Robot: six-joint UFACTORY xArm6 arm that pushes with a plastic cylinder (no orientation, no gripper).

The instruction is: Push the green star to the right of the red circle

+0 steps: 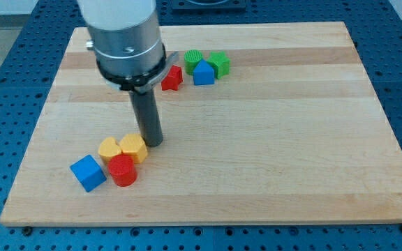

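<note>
a: what lies on the wooden surface [271, 139]?
b: lower left, a blue cube [88, 173], red circle [123, 170] and two yellow blocks [133, 148]; my tip [153, 143] sits just right of them.
a: the green star [219, 63]?
b: up top, beside a blue block [203, 73]. blue pegboard [5, 84] surrounds everything.

Board [271, 139] – pale wood, smooth, matt; blocks – matt plastic.

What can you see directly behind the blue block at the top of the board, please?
Behind the blue block sit two green blocks: one toward the view's left, another toward the right. Their lower parts are covered by it. Which one is the star cannot be told.
</note>
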